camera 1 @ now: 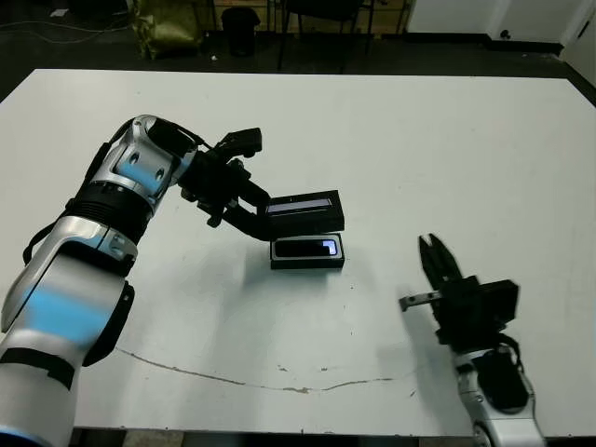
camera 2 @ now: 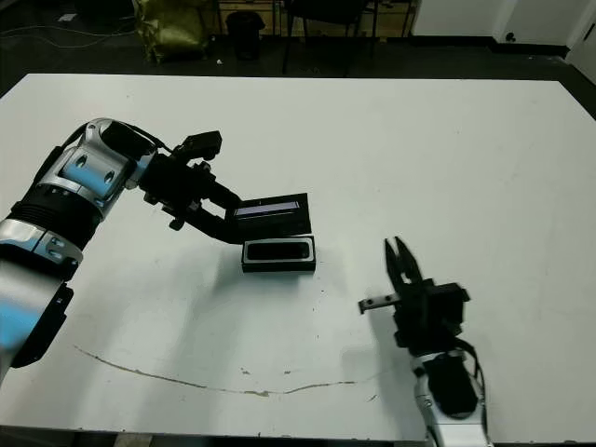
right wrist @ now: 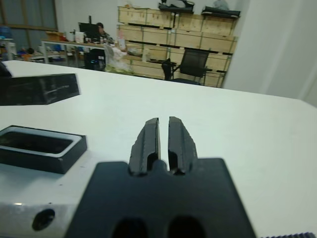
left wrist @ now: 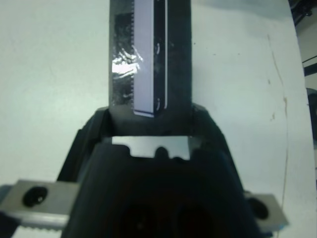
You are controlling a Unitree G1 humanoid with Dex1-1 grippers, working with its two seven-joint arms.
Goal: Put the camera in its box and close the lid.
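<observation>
**Arm and gripper pose, both sides**

Left arm reaches in from the near left, elbow bent, forearm angled toward table centre. Left gripper [camera 1: 250,212] is raised above the surface, fingers clamped on the end of the lid [camera 1: 303,212], held roughly level. Right arm comes up from the near right edge. Right gripper [camera 1: 431,250] points away toward the far side, fingers pressed together with only a thin slit between them, holding nothing.

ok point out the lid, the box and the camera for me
lid [camera 1: 300,210], left eye view, on its black top beside the pale strip
box [camera 1: 307,264], left eye view, on its black near wall
camera [camera 1: 305,248], left eye view, on its dark glossy face inside the box
</observation>
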